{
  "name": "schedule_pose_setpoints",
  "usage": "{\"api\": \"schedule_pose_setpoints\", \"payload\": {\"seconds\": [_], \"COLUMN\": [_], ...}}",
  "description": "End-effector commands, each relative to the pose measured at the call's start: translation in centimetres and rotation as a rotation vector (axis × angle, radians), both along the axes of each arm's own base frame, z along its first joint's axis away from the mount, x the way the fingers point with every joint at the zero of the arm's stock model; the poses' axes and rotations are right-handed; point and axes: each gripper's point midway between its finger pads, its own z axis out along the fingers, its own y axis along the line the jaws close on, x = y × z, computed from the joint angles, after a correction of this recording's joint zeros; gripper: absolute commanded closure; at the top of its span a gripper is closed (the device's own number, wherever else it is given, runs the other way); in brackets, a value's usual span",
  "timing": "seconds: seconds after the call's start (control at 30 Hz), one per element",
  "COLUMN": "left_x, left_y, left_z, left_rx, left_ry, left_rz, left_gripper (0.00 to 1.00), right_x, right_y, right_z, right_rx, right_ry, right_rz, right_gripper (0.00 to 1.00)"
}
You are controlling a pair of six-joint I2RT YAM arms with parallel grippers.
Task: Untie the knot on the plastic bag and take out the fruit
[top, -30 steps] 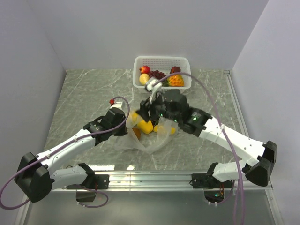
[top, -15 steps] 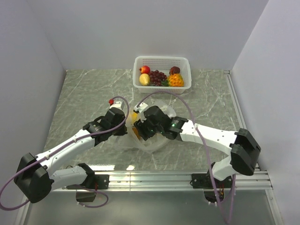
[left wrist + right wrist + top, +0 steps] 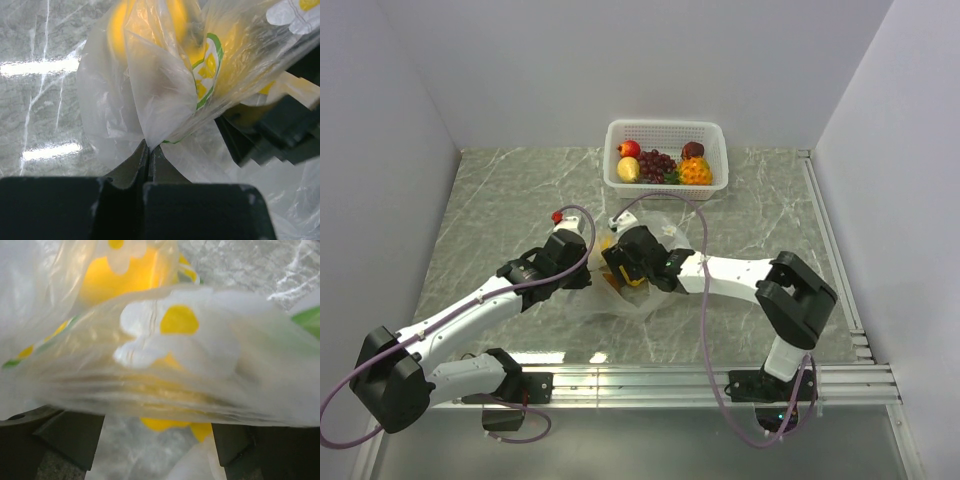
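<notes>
The clear plastic bag (image 3: 645, 285) with flower prints lies mid-table, with yellow fruit (image 3: 612, 247) showing through it. My left gripper (image 3: 588, 270) is at the bag's left side, shut on a fold of the bag (image 3: 150, 110); in the left wrist view (image 3: 148, 146) the jaws are pressed together. My right gripper (image 3: 620, 265) is pushed into the bag from the right. Its fingers (image 3: 72, 437) stand wide apart in the right wrist view (image 3: 157, 445), with plastic (image 3: 200, 370) and yellow fruit (image 3: 117, 277) ahead of them.
A white basket (image 3: 665, 126) stands at the back centre, holding purple grapes (image 3: 657, 163), an orange knobbly fruit (image 3: 695, 172), a yellow fruit (image 3: 628, 169) and a red one (image 3: 629, 149). Grey walls close in the left, back and right sides.
My right arm has dropped low, and its gripper has moved from above the bag into the bag's middle. The left arm holds still.
</notes>
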Motion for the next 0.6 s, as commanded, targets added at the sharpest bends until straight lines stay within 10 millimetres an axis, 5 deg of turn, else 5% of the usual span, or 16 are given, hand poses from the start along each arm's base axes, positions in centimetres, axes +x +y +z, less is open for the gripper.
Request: {"api": "schedule_pose_setpoints", "payload": {"seconds": [0.0,0.2,0.3,0.4,0.47,0.57], "left_x": [0.3,0.3,0.3,0.3,0.4,0.6], "left_y": [-0.1,-0.2,-0.2,-0.2,-0.2,-0.1], "left_z": [0.1,0.0,0.0,-0.2,0.0,0.1], "left_rx": [-0.003,-0.005,-0.003,0.004,0.002,0.005], "left_ry": [-0.009,-0.006,-0.004,0.0,-0.004,-0.009], "left_rz": [0.006,0.001,0.001,0.002,0.005,0.008], "left_gripper": [0.99,0.99,0.99,0.99,0.99,0.98], "right_x": [2.3,3.2,2.8,2.2,1.7,0.7], "right_y": [1.3,1.1,1.1,1.0,0.9,0.2], "right_z": [-0.1,-3.2,-3.2,-1.7,-0.8,0.4], "right_rx": [0.067,0.063,0.083,0.114,0.126,0.124], "right_ry": [-0.048,-0.025,-0.024,-0.034,-0.043,-0.044], "right_rz": [-0.042,-0.081,-0.063,-0.038,-0.01,0.025], "right_gripper": [0.16,0.19,0.28,0.46,0.73,0.92]}}
